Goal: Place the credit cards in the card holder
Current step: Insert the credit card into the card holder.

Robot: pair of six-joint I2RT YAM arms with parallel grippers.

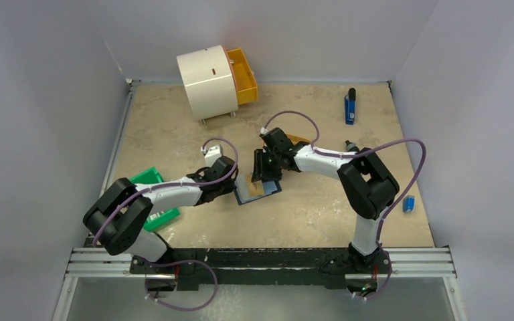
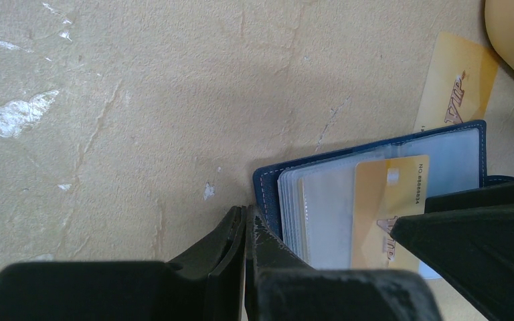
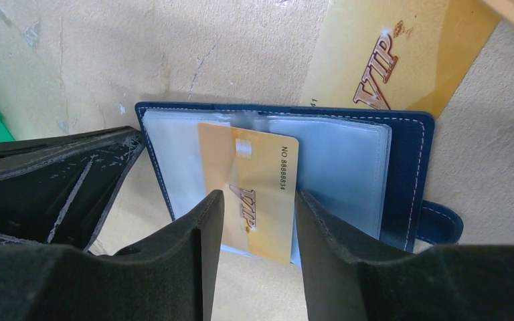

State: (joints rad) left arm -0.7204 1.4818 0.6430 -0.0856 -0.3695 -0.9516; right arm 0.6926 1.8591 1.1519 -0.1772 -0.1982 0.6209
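Observation:
The navy card holder [image 1: 258,190] [image 2: 268,194] [image 3: 415,154] lies open on the table, clear pockets up. One gold credit card [image 2: 381,200] [image 3: 254,167] sits part-way in a pocket, its near end lying within the holder's edge. My right gripper [image 1: 262,175] [image 3: 260,200] is open above it, with a finger over each long side of the card. My left gripper [image 1: 235,186] [image 2: 247,214] is shut with nothing in it, its tips against the holder's left edge. A second gold card [image 2: 458,80] [image 3: 388,60] lies flat on the table just beyond the holder.
A white cylinder [image 1: 207,81] with a yellow drawer [image 1: 244,75] stands at the back. A green box [image 1: 150,177] lies under the left arm. A blue marker [image 1: 350,107] lies at the back right and a small blue object [image 1: 409,204] at the right.

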